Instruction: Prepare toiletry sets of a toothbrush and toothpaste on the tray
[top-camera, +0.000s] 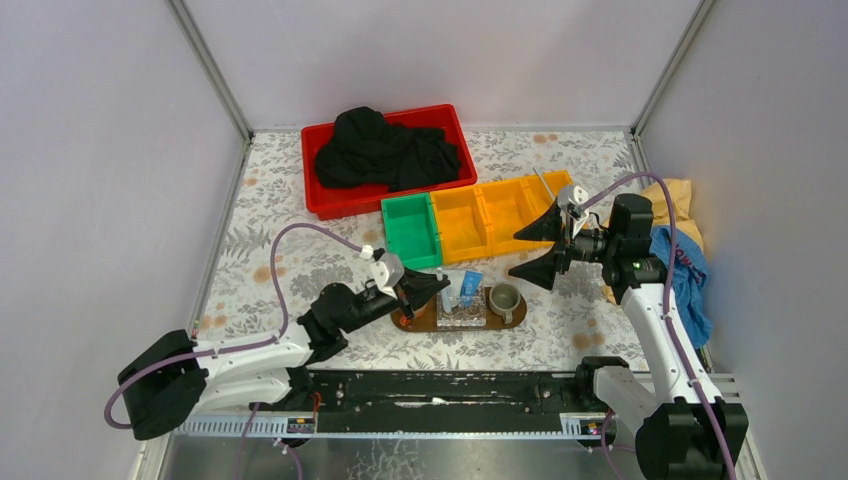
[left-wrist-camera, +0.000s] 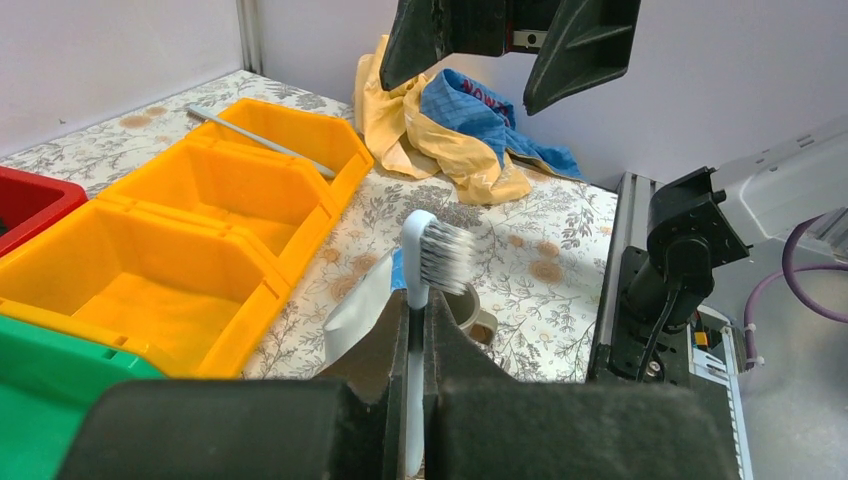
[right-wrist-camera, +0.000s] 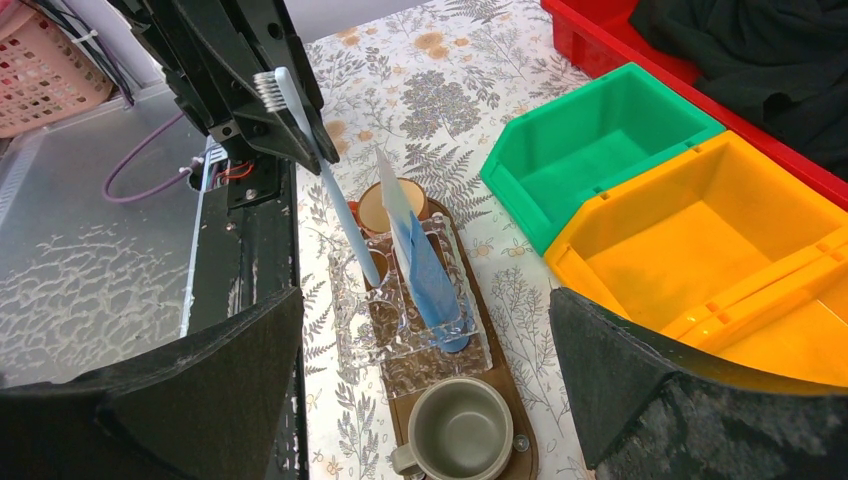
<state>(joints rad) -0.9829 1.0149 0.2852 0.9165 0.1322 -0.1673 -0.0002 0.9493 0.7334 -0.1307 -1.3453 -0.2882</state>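
Observation:
My left gripper (left-wrist-camera: 418, 305) is shut on a pale toothbrush (left-wrist-camera: 438, 255), bristles up, gripped just below the head. In the right wrist view that toothbrush (right-wrist-camera: 325, 170) slants down from the left gripper (right-wrist-camera: 262, 112) into a clear ribbed holder (right-wrist-camera: 415, 330) on the brown tray (right-wrist-camera: 522, 420). A blue and silvery toothpaste (right-wrist-camera: 422, 265) tube stands in the same holder. Another toothbrush (top-camera: 546, 186) lies across the far yellow bin. My right gripper (top-camera: 536, 249) hangs open above the tray's right side, holding nothing.
A grey mug (right-wrist-camera: 455, 430) stands on the tray's right end. Behind the tray sit a green bin (top-camera: 411, 229) and yellow bins (top-camera: 490, 215). A red bin (top-camera: 345, 200) holds black cloth. Yellow and blue cloths (top-camera: 685, 250) lie at the right.

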